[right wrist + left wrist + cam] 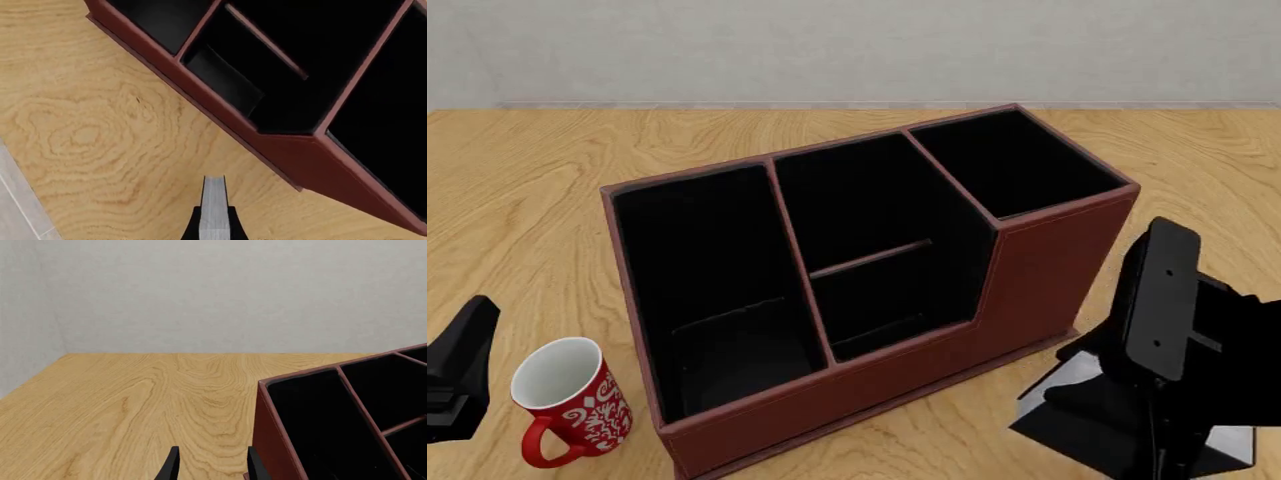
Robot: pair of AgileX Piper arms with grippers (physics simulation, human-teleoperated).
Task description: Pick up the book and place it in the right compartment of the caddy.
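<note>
Seemingly, from the left wrist view, the left gripper (211, 465) is seen with its jaws apart and nothing between them, idle just beside the caddy (277, 440) on a pale wooden table (120, 405); a plain grey wall is seen beyond.

From the front view, the caddy is shown angled, its right compartment (1014, 160) at the far right. A red mug (567, 400) stands near its left end. The right gripper (1154, 300) is held upright at the near right, over a dark shape with white edges that is judged to be the book (1094, 420); this cannot be confirmed.

From the right wrist view, a thin pale slab is seen pinched between the right jaws, probably the page edges. If so, the book should be lifted clear of the tall front wall, squared to the narrow slot, and lowered straight, with the grip kept firm.
</note>
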